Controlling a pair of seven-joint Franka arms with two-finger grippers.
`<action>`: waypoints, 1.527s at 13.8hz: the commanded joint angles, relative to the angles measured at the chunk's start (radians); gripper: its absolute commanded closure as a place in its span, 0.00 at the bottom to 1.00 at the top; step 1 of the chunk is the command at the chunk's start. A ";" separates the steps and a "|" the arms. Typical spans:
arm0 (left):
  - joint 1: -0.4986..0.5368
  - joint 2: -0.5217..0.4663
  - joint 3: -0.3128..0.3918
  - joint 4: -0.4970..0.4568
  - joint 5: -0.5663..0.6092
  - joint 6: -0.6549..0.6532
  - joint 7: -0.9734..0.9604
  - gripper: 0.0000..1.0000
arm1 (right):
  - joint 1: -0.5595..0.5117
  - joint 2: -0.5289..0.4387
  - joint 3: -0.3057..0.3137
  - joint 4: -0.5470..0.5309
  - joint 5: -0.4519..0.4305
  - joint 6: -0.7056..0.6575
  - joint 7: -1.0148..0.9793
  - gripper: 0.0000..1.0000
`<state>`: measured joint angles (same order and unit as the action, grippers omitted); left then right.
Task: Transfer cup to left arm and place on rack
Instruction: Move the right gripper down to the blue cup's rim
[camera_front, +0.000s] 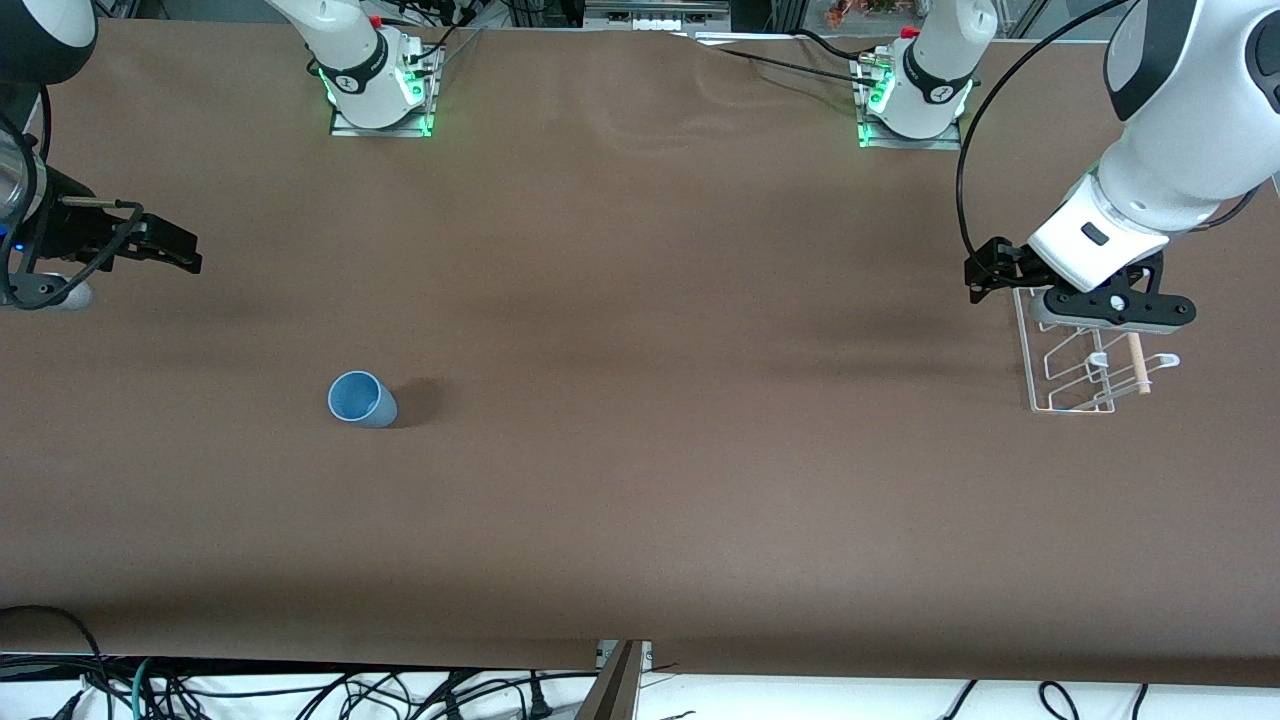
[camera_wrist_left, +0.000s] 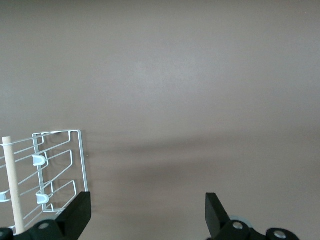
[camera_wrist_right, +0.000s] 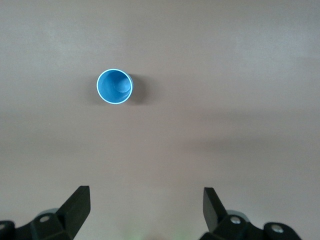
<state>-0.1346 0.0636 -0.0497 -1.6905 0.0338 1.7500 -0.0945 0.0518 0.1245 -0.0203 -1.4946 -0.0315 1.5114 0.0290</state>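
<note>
The small light-blue plastic cup (camera_front: 361, 400) stands upright on the brown tabletop (camera_front: 640, 500), toward the right arm's end, well apart from the white wire rack (camera_front: 1090, 370). It looks light, smooth and maybe slippery, so pinch its walls near the rim. The right gripper (camera_wrist_right: 145, 207) hangs wide open and empty; the left gripper (camera_wrist_left: 147, 215) waits wide open and empty over the tabletop beside the rack

No legible text, label, brand, number or sign anywhere.

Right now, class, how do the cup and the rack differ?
The cup is solid light blue; the rack is open white wire with a wooden dowel. The cup stands toward the right arm's end, the rack toward the left arm's, under the left claw. Both sit on the table.
</note>
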 joint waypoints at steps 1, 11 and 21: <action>0.001 -0.021 -0.006 -0.023 -0.012 -0.001 0.012 0.00 | -0.015 0.009 0.011 0.033 0.015 -0.025 -0.014 0.00; 0.001 -0.010 -0.006 -0.021 -0.011 -0.009 0.012 0.00 | -0.010 0.055 0.016 -0.029 0.015 0.119 -0.008 0.00; 0.021 -0.010 0.001 -0.001 -0.018 -0.026 0.013 0.00 | 0.008 0.219 0.025 -0.113 0.019 0.341 -0.003 0.00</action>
<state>-0.1187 0.0597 -0.0459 -1.6990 0.0338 1.7424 -0.0937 0.0612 0.3457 0.0018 -1.5577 -0.0268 1.7888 0.0291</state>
